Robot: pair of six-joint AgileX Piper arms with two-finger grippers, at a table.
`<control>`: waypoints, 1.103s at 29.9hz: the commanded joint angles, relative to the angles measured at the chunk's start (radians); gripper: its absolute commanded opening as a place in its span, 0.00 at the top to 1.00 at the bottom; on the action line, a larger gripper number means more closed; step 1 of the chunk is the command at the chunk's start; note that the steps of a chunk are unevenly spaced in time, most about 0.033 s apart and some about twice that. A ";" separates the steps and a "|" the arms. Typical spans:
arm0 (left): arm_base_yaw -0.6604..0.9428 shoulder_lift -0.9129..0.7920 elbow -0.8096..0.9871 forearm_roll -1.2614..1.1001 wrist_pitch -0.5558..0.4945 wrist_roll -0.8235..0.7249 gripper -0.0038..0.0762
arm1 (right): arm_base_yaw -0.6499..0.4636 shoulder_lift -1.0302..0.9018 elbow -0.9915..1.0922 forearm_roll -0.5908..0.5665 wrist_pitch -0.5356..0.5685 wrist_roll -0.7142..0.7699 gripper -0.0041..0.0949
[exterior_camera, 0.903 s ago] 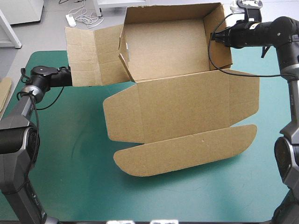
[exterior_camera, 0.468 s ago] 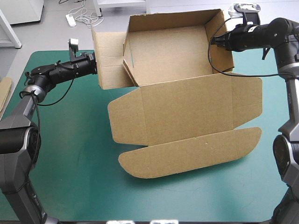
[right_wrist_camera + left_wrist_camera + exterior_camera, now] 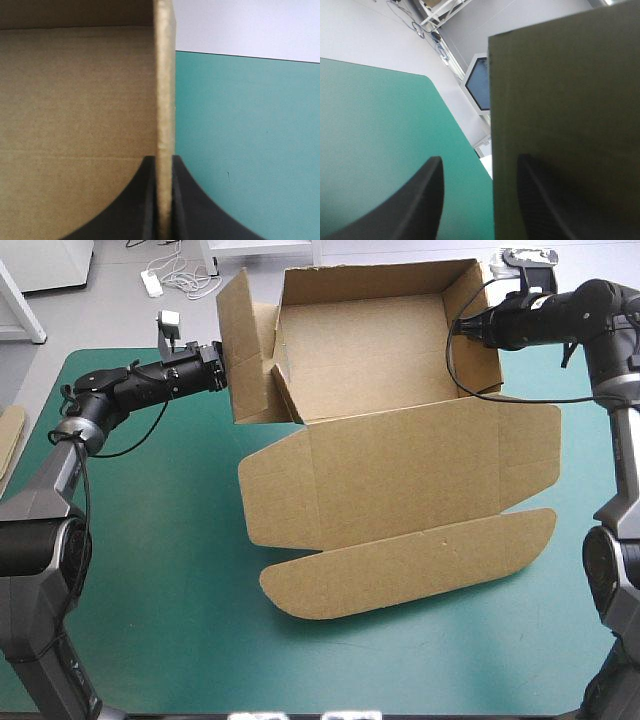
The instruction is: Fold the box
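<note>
high view: the brown cardboard box (image 3: 370,350) sits at the far middle of the worktop, on the teal-green cover (image 3: 150,540). its tray walls are raised and the wide flat lid (image 3: 400,470) lies open toward the near edge. the left gripper (image 3: 222,368) is at the tall left side flap (image 3: 245,350), which stands nearly upright just outside the tray's left wall. the right gripper (image 3: 462,328) is at the tray's right wall (image 3: 478,365). the step in hand looks to be turning that flap over and tucking it down inside the tray. to do it well, i judge the right side should be held firm so the tray cannot slide, and the flap should be pushed along its crease, not at a corner.

left wrist view: the two black fingers stand well apart. the flap's edge rises between them, and the board seems to rest against one finger (image 3: 540,210), while the other is over bare cover. nothing is pinched.

right wrist view: the fingers are almost closed, with the upright wall's edge (image 3: 165,75) clamped between them. the tray's inside is on one side and the cover on the other.
</note>
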 commanded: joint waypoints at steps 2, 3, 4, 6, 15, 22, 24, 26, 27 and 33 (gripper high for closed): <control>-0.046 -0.071 -0.102 -0.153 0.116 -0.024 0.54 | -0.006 -0.042 -0.029 0.038 -0.077 0.018 0.98; -0.053 -0.071 -0.119 -0.149 0.116 -0.024 0.54 | -0.006 -0.042 -0.029 0.037 -0.079 0.020 0.98; -0.059 -0.071 -0.135 -0.142 0.113 -0.024 0.53 | -0.006 -0.042 -0.029 0.037 -0.081 0.020 0.98; -0.064 -0.071 -0.166 -0.122 0.113 -0.042 0.50 | -0.006 -0.042 -0.029 0.037 -0.088 0.020 0.98; -0.091 -0.071 -0.265 0.124 0.069 -0.178 0.40 | -0.006 -0.042 -0.029 0.039 -0.092 0.036 0.98; -0.133 -0.069 -0.328 0.286 0.040 -0.287 0.40 | -0.002 -0.039 -0.029 0.041 -0.073 0.053 0.97; -0.149 -0.069 -0.364 0.345 0.021 -0.335 0.40 | 0.007 -0.039 -0.029 0.034 -0.061 0.060 0.97; -0.167 -0.069 -0.404 0.448 0.009 -0.395 0.40 | 0.019 -0.039 -0.029 0.007 -0.059 0.078 0.97; -0.182 -0.069 -0.430 0.523 0.009 -0.435 0.40 | 0.027 -0.039 -0.029 -0.005 -0.063 0.089 0.97; -0.252 -0.069 -0.511 0.718 -0.017 -0.555 0.40 | 0.035 -0.039 -0.029 0.000 -0.075 0.113 0.97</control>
